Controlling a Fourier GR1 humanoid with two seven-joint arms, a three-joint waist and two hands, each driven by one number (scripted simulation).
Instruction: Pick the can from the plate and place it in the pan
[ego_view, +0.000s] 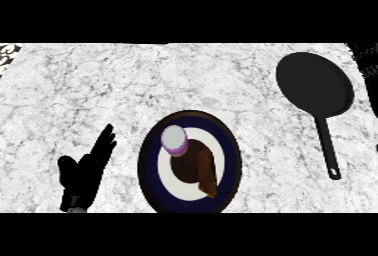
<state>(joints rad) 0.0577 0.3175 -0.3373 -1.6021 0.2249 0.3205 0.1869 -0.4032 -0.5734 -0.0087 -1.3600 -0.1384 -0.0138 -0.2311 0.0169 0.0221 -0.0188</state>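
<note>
Can (175, 140) stands on plate (150, 165); pan (314, 83) holds nothing; left hand (87, 170) fingers straight.

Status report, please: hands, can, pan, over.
Left hand open, resting beside plate. Right hand not seen. Can upright on plate, untouched. Pan far right, nothing between.

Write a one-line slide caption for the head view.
Can upright on plate, pan waiting far right, left hand open beside plate.

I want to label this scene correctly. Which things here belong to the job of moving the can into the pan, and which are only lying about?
Belong to the job:
can
plate
pan
left robot hand, open, beside the plate

Only lying about:
brown item on the plate
marble counter
</note>
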